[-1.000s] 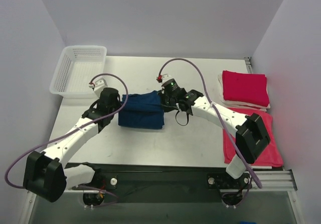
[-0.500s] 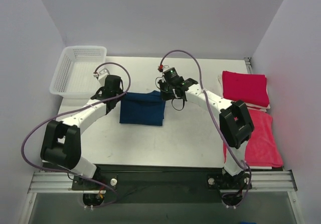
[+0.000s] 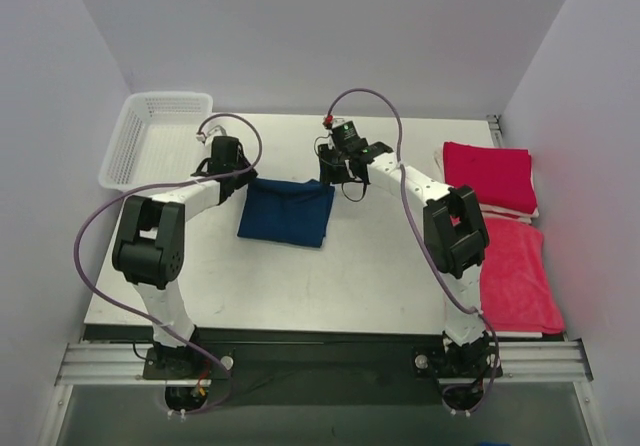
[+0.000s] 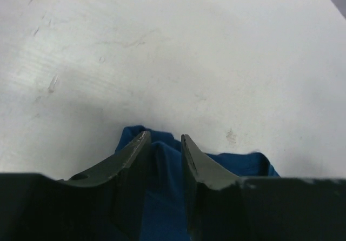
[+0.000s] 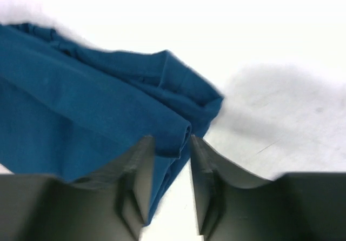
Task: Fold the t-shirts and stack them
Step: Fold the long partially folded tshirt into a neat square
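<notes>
Status: navy t-shirt [image 3: 286,212] lies folded mid-table toward the far edge. A folded red t-shirt [image 3: 487,175] sits at the far right corner, and a second red t-shirt [image 3: 515,276] lies flat along the right edge — not yet folded or stacked. End effectors — left gripper [image 4: 162,138] and right gripper [image 5: 168,139] have jaws narrowly apart at the navy shirt's far corners, touching cloth but apparently not clamped.

Near side of the navy t-shirt [image 3: 286,212]: bare table [image 3: 300,286], open between the two arms.
Its far corners: left gripper [image 4: 162,138] and right gripper [image 5: 168,138] stand there, jaws slightly parted.
Far left of it: white basket [image 3: 170,95].
Right of it: open strip, then folded red t-shirts [image 3: 487,176] and a flat red t-shirt [image 3: 515,276].
</notes>
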### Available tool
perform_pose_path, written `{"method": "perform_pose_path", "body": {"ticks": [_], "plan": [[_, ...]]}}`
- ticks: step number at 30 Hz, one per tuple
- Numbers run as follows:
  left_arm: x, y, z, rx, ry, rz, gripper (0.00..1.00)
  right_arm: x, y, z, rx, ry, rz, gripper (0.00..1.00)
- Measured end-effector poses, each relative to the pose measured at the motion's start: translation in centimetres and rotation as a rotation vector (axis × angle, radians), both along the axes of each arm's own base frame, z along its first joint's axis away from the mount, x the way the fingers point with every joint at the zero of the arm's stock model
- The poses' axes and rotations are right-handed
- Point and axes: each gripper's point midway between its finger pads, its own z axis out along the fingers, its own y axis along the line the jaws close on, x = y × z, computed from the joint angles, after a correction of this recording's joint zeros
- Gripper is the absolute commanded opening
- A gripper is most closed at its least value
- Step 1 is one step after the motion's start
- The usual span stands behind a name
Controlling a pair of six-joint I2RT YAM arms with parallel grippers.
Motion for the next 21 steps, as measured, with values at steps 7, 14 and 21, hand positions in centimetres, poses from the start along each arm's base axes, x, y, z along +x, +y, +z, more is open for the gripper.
{"method": "perform_pose_path", "body": {"ticks": [7, 14, 21], "plan": [[3.9, -1.0, 5.0, -0.032, -0.172, -0.044, 0.56, 2.7, -1.5, 1.9, 0.003, -0.057, -0.072, 0.40], [3.1, -1.3, 9.0, -0.044, -0.257, -0.083, 0.56, 0.9, -1.3, 1.6, -0.005, -0.035, -0.064, 0.40], [-2.0, -1.6, 9.0, -0.051, -0.239, -0.130, 0.54, -4.1, 1.8, 1.4, -0.018, -0.005, 0.029, 0.39]]}}
